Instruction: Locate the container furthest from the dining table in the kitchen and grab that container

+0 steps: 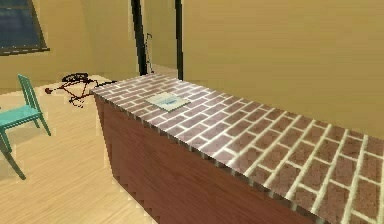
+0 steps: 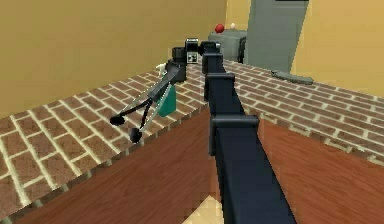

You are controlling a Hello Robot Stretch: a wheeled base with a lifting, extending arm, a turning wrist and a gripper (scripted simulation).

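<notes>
1. The flat teal-and-pale thing (image 1: pixel 168 99), probably a book or magazine, lies on the brick-topped bench (image 1: pixel 290 150), toward the far end of it in the forward view.
2. In the arm side view, a separate teal thing shows just beside the dark body of the tool (image 2: pixel 128 122). It lies back from the fingertips, toward the arm (image 2: pixel 235 140). Whether the tool is over it or touching it cannot be told.
3. The flat thing looks low and nearly square, so no long axis or facing can be made out.
4. The arm side view shows the tool open, with nothing held between its fingertips.
</notes>
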